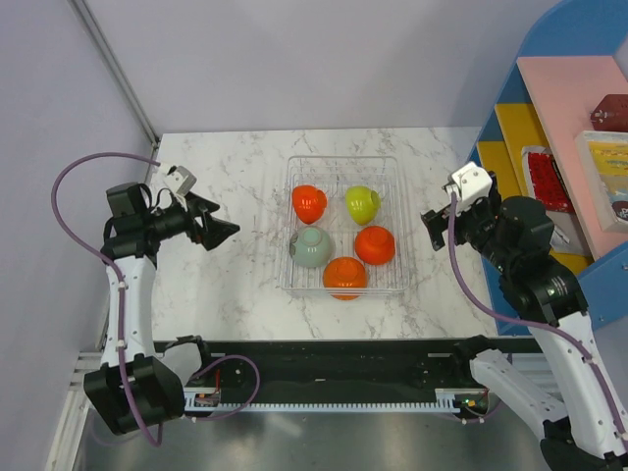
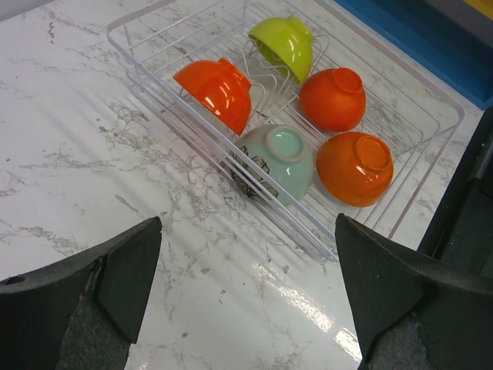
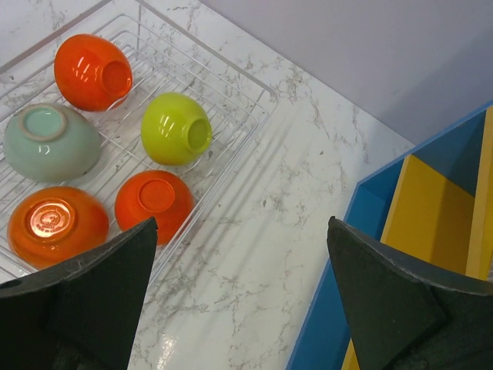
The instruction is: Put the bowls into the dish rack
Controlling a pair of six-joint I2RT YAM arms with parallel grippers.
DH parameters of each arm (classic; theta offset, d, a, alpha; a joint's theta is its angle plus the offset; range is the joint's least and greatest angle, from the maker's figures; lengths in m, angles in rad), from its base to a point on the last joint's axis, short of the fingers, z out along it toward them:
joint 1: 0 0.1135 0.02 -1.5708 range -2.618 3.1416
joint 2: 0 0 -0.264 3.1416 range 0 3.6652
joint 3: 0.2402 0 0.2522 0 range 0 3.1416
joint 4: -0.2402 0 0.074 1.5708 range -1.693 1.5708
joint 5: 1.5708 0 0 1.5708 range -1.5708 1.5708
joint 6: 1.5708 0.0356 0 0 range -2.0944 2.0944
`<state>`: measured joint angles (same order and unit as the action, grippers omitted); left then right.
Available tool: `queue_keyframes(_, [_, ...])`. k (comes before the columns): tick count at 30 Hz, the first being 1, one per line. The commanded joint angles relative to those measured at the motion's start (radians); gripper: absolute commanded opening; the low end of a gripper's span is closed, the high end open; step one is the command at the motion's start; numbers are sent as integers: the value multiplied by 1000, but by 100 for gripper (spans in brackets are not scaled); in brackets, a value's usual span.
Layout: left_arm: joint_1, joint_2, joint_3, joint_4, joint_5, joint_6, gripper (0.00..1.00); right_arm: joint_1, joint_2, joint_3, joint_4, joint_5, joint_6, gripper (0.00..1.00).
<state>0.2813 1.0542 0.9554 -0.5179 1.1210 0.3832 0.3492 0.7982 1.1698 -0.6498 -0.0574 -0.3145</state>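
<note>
We find no text, label, brand or number that can be read in any view. The pale mint bowl (image 2: pixel 277 158) carries a dark printed pattern on its side (a motif, as far as we can tell, not letters). The packets (image 1: pixel 610 172) on the shelf (image 1: pixel 564 88) show print too small for us to read.

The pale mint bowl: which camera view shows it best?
The left wrist view. There the pale mint bowl lies nearest and large, foot ring up, with a dark pattern on its side. The right wrist view shows it whole but plain; the top view shows it small in the dish rack.
</note>
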Motion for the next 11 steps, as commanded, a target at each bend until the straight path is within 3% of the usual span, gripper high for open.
queue_keyframes(1, [-11,-28,-14,19,40,40,100,-35,-53,-61,67,-27,5,98])
queue_keyframes(11, [-10,-28,-29,22,42,56,100,-88,-24,-53,84,-124,26,98])
